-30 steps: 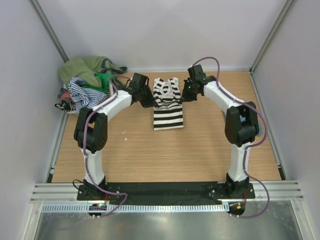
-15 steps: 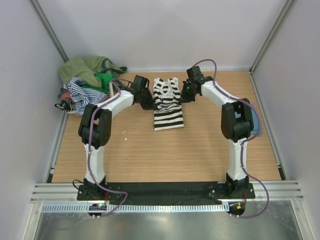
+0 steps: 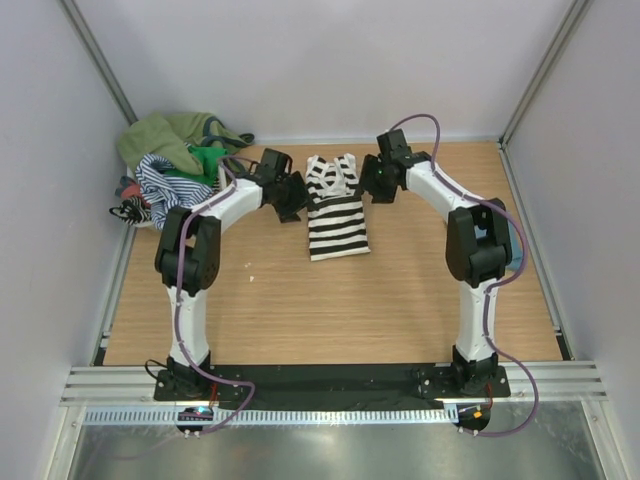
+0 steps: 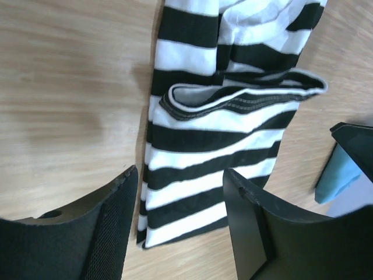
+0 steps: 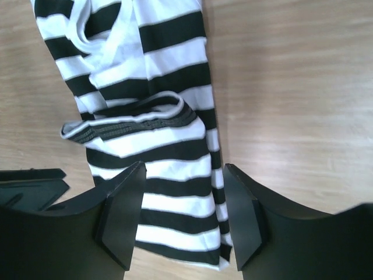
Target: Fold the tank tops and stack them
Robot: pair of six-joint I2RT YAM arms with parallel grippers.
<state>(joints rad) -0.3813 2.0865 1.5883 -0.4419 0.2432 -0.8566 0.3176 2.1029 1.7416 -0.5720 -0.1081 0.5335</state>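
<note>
Between left gripper [image 4: 179, 171] and right gripper [image 5: 185, 168], striped tank top [image 3: 336, 215] lies lengthwise near-to-far, neckline far; both grippers spread, empty.

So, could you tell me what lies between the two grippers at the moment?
The striped tank top, partly folded, lies between the left gripper and the right gripper; the top view shows this most clearly.

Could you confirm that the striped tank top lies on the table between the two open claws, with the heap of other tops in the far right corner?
Not quite: the heap of tops sits in the far left corner, as the top external view shows. Otherwise yes: the striped tank top lies on the table between the open left claw and right claw.
</note>
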